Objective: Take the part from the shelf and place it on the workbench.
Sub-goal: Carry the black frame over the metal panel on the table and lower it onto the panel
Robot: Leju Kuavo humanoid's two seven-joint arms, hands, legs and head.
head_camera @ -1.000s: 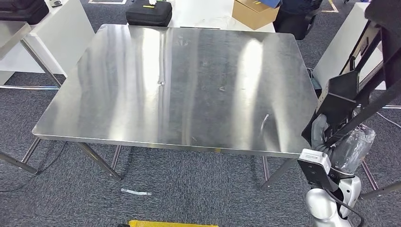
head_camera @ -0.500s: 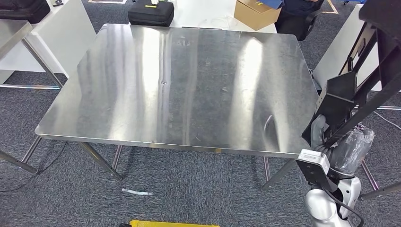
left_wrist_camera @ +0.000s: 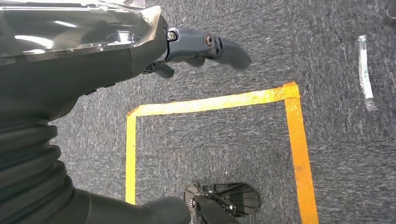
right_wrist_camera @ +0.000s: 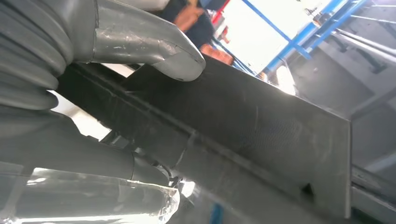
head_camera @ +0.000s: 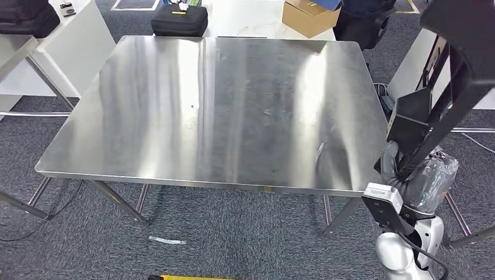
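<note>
part [head_camera: 449, 70]: black frame, upright beside the workbench [head_camera: 222, 105]
right hand [head_camera: 403, 172]: grips the part's lower end
left hand [left_wrist_camera: 140, 51]: holds nothing, fingers loosely apart

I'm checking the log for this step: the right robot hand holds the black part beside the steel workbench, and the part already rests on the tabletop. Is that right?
Not quite. The right robot hand does hold the black part beside the steel workbench, but the part is not resting on the tabletop: the head view shows it in the air off the bench's right edge, above the carpet.
</note>
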